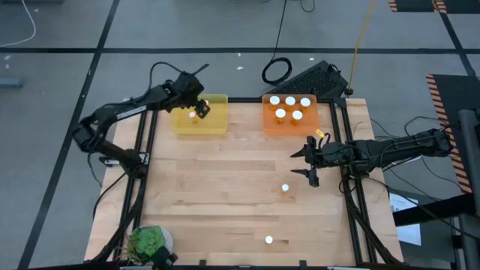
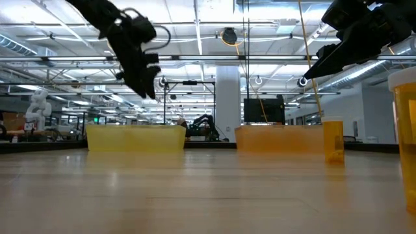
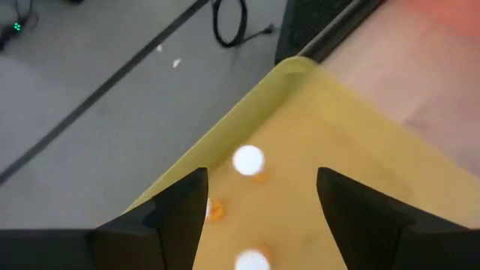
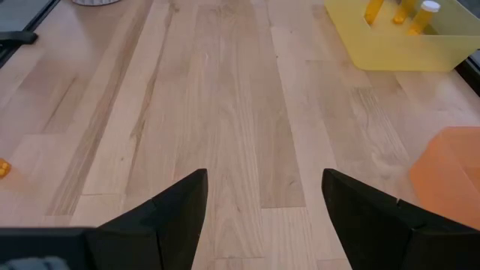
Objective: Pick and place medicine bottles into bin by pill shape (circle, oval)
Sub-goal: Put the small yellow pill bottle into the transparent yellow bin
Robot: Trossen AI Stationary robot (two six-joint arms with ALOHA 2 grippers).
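Amber bottles with white caps stand upright all over this scene, long axes vertical, caps facing the overhead camera. Five of them [image 1: 289,107] cluster inside the orange bin [image 1: 268,126] at upper centre-right of the high view. More sit in the yellow bin [image 1: 217,124] at upper centre-left; the left wrist view shows three there, one [image 3: 248,161] near the bin's far wall, caps up. Two loose bottles remain on the wooden desk [image 1: 210,195]: one [image 1: 285,188] right of centre, another [image 1: 268,240] near the bottom edge, both standing.

Over the yellow bin hovers the left pincer [image 1: 199,109], its fingers spread apart and holding nothing, the bottles visible between them from the wrist. At the right of the frame, the right pincer [image 1: 309,165] hangs above the desk just up and right of the nearer loose bottle, fingers likewise released and empty.

A green plant [image 1: 147,241] sits at the desk's lower-left corner.
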